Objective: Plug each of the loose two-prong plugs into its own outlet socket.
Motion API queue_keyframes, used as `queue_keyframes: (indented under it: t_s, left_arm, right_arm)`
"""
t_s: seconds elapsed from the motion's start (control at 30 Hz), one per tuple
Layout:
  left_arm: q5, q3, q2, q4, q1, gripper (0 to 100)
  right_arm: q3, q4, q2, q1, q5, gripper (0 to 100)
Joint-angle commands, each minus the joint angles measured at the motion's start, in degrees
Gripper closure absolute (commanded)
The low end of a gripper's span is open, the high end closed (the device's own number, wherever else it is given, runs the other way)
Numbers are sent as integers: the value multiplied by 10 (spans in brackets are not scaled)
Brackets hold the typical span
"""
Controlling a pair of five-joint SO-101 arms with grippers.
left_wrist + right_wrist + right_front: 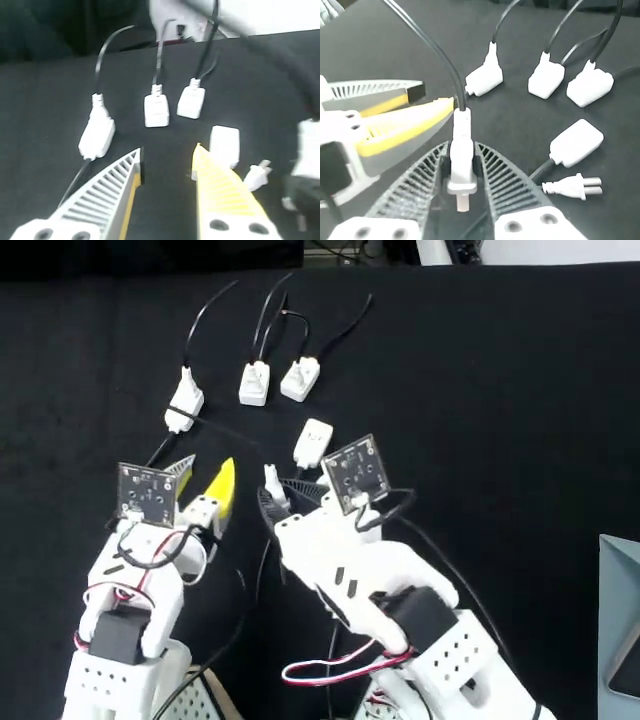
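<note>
the right claw (460, 146) grips one plug (461, 172) beside the wide left claw (167, 151), so i would aim its prongs at the nearest socket (576, 142) on the desk (380, 55), then push straight.

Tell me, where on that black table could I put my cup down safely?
Bare table lies to the right, between the sockets and the grey object; also the far left corner. The middle is crowded: sockets, cords, the open left gripper and the right gripper holding a plug.
</note>
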Motion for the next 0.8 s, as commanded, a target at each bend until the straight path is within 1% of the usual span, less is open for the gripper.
queue_keyframes:
  t_s: [0.0, 0.07, 0.2, 0.37, 0.47, 0.67, 0.77]
  left_arm:
    - [0, -38, -6, -13, 29, 827]
    - [-12, -53, -6, -10, 42, 827]
    - [-77, -66, -6, -9, 86, 830]
    - [-108, -66, -6, -9, 125, 830]
    - [-108, -66, -6, -9, 120, 830]
    - [-108, -61, -6, -13, 51, 830]
    - [-108, -61, -6, -12, 46, 827]
  right_arm:
    - [-5, -14, 22, -7, 6, 985]
    - [-4, -14, 39, -7, 21, 985]
    - [-4, -14, 73, -7, 47, 985]
    - [-4, -13, 89, -7, 62, 985]
    - [-7, -13, 88, -7, 62, 985]
    - [-7, -13, 88, -8, 62, 985]
    - [-7, -13, 88, -8, 62, 985]
